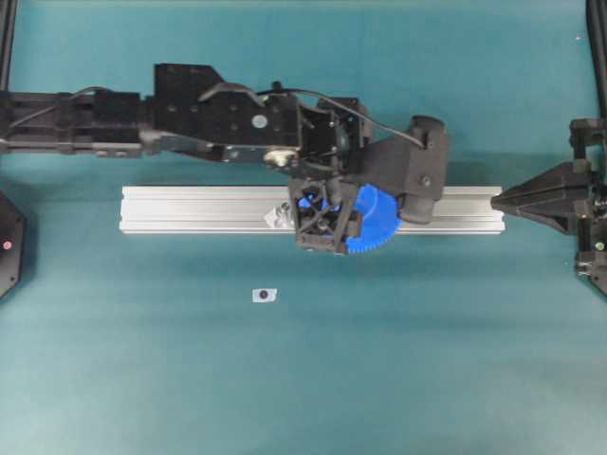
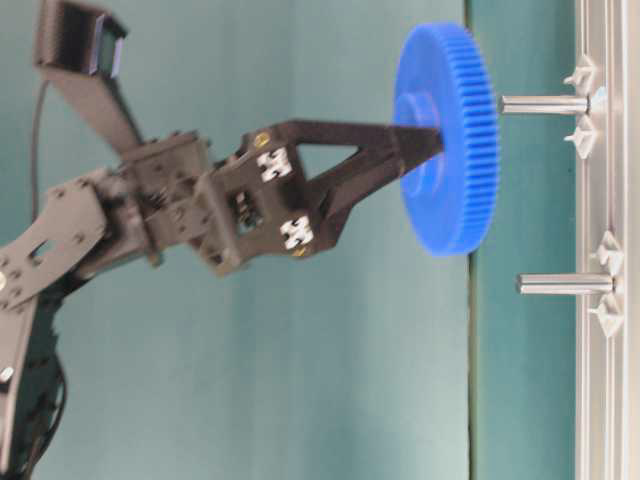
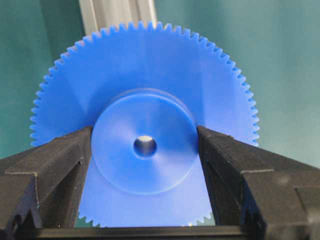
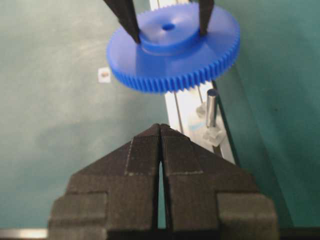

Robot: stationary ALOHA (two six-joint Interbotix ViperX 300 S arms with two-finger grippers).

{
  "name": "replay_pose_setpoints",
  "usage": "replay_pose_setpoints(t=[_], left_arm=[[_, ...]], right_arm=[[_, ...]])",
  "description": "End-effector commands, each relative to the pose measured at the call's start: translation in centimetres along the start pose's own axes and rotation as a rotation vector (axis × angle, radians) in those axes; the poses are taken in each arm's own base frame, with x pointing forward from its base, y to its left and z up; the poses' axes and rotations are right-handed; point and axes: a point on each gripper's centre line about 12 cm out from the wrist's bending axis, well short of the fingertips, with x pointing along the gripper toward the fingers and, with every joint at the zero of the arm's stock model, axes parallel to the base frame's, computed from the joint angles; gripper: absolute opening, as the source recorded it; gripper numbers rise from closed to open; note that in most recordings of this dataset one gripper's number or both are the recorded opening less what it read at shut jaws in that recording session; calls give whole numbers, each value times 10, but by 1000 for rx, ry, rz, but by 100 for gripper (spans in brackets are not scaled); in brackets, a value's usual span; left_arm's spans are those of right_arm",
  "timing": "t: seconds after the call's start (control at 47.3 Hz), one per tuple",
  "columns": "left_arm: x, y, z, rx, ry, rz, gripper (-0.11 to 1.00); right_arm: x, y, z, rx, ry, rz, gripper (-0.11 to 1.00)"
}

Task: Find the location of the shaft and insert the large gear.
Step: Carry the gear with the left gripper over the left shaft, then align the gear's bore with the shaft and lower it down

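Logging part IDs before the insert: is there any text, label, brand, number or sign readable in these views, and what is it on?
None can be read.
large gear: plain blue face, hub and teeth, no marking visible.
left gripper and right gripper: plain black fingers, no lettering visible.
aluminium rail: bare metal.
small white tag on the mat: a dark dot shows, too small to tell whether it bears any text.

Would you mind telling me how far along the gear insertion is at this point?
Done: the left claw has the large gear gripped by its raised hub and lifted over the aluminium rail. In hand: the gear hangs just off the tip of the shaft, the pin not yet in the centre hole. Left: align, slide it on and release. The right claw sits shut, off to the side.
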Motion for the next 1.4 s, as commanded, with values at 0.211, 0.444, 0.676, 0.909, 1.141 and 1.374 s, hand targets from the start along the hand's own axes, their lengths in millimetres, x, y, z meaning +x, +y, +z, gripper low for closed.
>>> replay_pose_setpoints(t=[0.211, 0.444, 0.676, 0.909, 1.141, 1.374], left_arm=[[-10, 16, 16, -10, -57, 28, 72], [-3, 23, 18, -20, -54, 34, 72], [6, 25, 22, -19, -54, 34, 72], [13, 28, 26, -21, -55, 36, 72], [14, 29, 26, -25, -51, 37, 72], [25, 29, 23, -26, -33, 32, 72]], right_arm=[[-1, 0, 5, 10, -20, 1, -2], [-2, 0, 5, 10, -21, 1, -2], [-2, -1, 4, 12, -21, -5, -2], [-2, -1, 4, 12, -21, -8, -2], [-2, -2, 4, 13, -21, -9, -2], [-2, -2, 4, 13, -23, -9, -2]])
